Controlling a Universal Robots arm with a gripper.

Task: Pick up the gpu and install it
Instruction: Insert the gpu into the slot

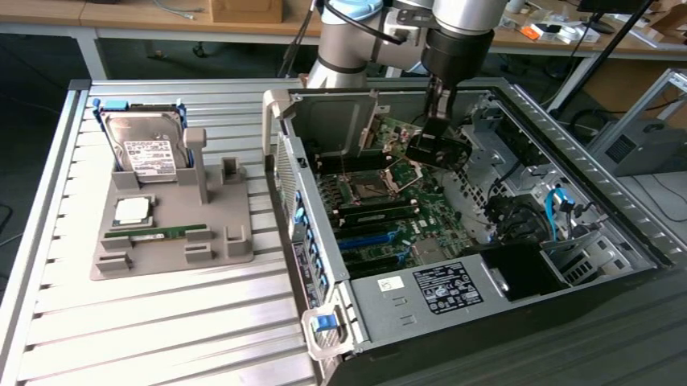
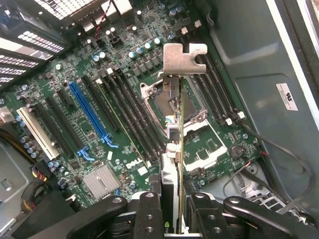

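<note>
Exterior view: the open black and silver tower computer case (image 1: 601, 181) lies on its side on the slatted metal table (image 1: 161, 322), so the green motherboard (image 1: 403, 213) faces up toward the fingers. Beside the case, well apart from the fingers, a grey moulded parts tray (image 1: 172, 241) holds the silver boxy hard drive with a white label (image 1: 143, 151), propped upright, a square silver processor (image 1: 133, 211) and a narrow green RAM stick (image 1: 157, 233) lying flat. The black two-fingered gripper (image 1: 435, 149) hangs inside the case above the board.

In the wrist view the gripper (image 2: 172, 199) pinches the thin green circuit-board gpu (image 2: 180, 149) edge-on between its fingers (image 2: 148, 209), the silver metal bracket (image 2: 184, 57) at the far end from them. Held on edge, the card probably stays aligned for dropping into a slot. It hovers over the square processor socket (image 2: 172, 107), with the blue expansion slot (image 2: 89, 112) off to one side.

In the wrist view the card's faces, its connector edge and the exact contact under the fingers are hidden; in the exterior view the fingers mask only the top of the card.
</note>
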